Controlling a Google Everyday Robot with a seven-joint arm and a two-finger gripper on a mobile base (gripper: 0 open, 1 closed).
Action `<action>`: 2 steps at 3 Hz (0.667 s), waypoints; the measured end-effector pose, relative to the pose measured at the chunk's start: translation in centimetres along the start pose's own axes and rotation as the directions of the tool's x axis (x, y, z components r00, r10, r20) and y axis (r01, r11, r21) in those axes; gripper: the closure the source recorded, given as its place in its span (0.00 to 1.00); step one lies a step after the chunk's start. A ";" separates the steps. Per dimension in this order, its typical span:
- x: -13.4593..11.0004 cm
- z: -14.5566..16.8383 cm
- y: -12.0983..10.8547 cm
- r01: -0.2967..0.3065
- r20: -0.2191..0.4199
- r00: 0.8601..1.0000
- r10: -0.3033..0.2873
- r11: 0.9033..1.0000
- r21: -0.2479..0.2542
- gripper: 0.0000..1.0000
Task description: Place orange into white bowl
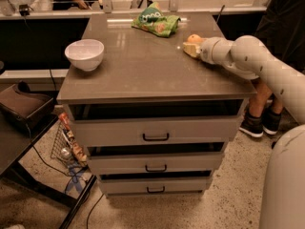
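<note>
Our arm [267, 66] reaches in from the right edge of the view, its pale, rounded segments sloping down and to the left toward the wrist [217, 50]. The wrist lies nearly level and points left. Our gripper [191, 48] sits at its tip, low over the right rear part of the cabinet top [143, 70], closed around the orange [193, 38]. A broad white part of our body [283, 185] fills the lower right corner.

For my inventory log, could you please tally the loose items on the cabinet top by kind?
White bowl: 1
Orange: 1, between the gripper's fingers on the right side
Green snack bag: 1
Total: 3
</note>
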State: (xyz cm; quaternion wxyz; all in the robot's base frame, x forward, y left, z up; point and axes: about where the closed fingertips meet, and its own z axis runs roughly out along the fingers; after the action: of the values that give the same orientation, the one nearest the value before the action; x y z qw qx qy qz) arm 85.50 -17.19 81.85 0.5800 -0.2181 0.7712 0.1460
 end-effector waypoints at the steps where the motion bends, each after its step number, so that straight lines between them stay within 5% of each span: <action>1: -0.1 0.0 0.0 0.000 0.000 1.000 0.000 1.000 0.000 1.00; 2: -0.1 0.0 0.0 0.000 0.000 1.000 0.000 1.000 0.000 1.00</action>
State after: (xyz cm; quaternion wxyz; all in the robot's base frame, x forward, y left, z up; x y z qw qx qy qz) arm 85.49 -17.19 81.99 0.5800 -0.2182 0.7711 0.1459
